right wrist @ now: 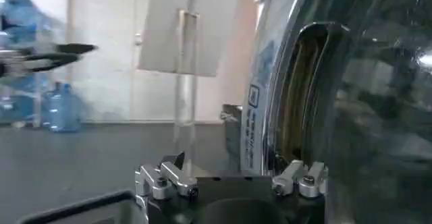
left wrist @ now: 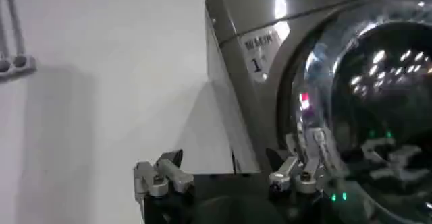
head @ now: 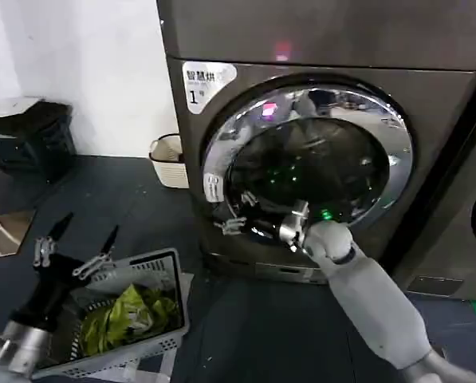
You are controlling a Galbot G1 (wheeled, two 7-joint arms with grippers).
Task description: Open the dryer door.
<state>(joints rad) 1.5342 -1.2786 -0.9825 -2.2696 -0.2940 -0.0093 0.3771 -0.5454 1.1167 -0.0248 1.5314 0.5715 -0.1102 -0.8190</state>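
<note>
Clearly the right gripper (head: 249,219) sits at the lower left rim of the dryer door (head: 317,159), fingers spread, gripping nothing; the door seems shut against the dryer (head: 429,112). The likely fault is fingers sliding off the chrome without catching the edge. Floor left of the machine lies open, though a laundry basket (head: 167,263) stands near. Left gripper (head: 74,247) hangs open above that basket.

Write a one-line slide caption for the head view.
Right tool reaches the lower left chrome rim of the dryer door; left tool hangs open over a laundry basket.
</note>
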